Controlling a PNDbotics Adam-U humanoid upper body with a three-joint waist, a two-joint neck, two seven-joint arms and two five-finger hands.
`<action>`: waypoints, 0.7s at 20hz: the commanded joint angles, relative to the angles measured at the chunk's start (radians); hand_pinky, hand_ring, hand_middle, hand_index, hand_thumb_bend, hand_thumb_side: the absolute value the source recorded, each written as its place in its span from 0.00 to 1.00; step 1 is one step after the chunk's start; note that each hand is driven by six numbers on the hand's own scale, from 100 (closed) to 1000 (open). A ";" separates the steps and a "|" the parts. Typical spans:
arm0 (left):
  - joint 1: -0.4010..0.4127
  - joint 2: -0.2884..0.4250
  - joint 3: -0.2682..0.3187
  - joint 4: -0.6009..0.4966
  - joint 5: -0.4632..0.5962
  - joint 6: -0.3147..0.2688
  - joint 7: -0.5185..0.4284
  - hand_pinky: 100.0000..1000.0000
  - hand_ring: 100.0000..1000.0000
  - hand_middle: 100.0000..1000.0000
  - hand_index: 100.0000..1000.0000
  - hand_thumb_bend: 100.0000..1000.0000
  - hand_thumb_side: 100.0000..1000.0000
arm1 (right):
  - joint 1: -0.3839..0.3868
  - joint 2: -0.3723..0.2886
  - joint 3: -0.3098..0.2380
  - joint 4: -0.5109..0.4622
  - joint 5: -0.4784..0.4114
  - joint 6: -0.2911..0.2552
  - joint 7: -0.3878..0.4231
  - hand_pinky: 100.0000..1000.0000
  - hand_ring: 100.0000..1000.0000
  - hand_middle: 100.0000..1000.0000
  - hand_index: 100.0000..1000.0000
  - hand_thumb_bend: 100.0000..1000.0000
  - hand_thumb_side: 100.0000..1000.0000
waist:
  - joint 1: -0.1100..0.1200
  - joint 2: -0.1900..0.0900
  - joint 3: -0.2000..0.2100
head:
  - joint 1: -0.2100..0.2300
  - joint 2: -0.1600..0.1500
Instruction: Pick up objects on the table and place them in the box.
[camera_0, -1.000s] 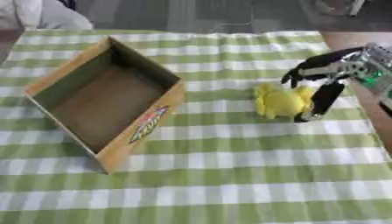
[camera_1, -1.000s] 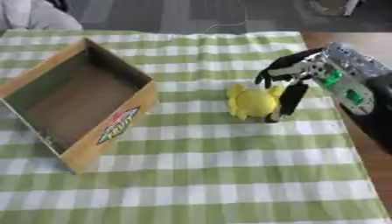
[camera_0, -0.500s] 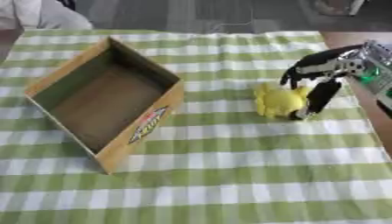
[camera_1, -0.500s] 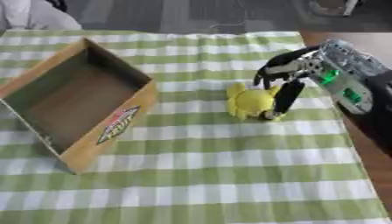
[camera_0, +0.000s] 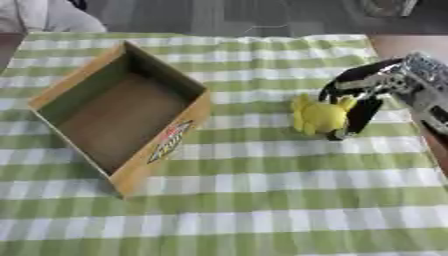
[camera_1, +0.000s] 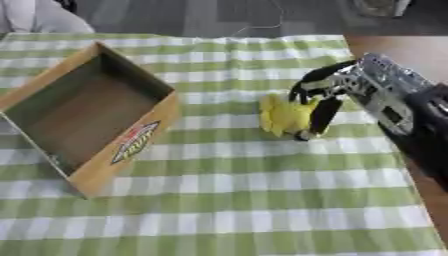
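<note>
A small yellow soft toy (camera_0: 318, 117) lies on the green checked cloth, right of centre. My right hand (camera_0: 366, 90) reaches in from the right and is curled round it: the dark fingers (camera_1: 308, 88) arch over the toy's top and far side, and the thumb (camera_1: 320, 118) stands down against its right side. The toy still rests on the cloth. An open cardboard box (camera_0: 117, 110) with a red and green logo on its side sits to the left, and nothing shows inside it. My left hand shows in neither view.
The checked tablecloth (camera_0: 262, 200) covers the table. Its right edge (camera_1: 429, 195) runs close beside my right forearm, with bare wood beyond. A person in white sits at the far left corner (camera_0: 35, 17), away from the objects.
Almost nothing has moved. The right hand has closed in slightly on the yellow toy, which stays in the same spot on the cloth.
</note>
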 joint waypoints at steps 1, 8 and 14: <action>-0.004 0.010 -0.001 -0.019 0.002 -0.001 -0.005 0.72 0.60 0.55 0.71 0.00 0.90 | -0.023 -0.010 -0.007 0.011 0.018 0.006 -0.002 0.80 0.91 0.76 0.94 0.37 0.33 | 0.001 -0.018 0.002 | -0.003 -0.006; -0.004 0.009 -0.001 -0.019 0.003 0.000 -0.008 0.72 0.60 0.55 0.70 0.00 0.90 | -0.031 0.001 -0.010 0.019 0.028 0.005 -0.003 0.77 0.89 0.67 0.85 0.32 0.36 | 0.000 -0.017 0.004 | -0.003 -0.007; -0.004 0.010 -0.002 -0.019 0.003 0.000 -0.012 0.72 0.60 0.55 0.70 0.00 0.90 | -0.035 -0.003 -0.009 -0.018 0.016 0.028 -0.023 0.75 0.86 0.57 0.72 0.20 0.34 | -0.001 -0.017 0.007 | -0.002 -0.007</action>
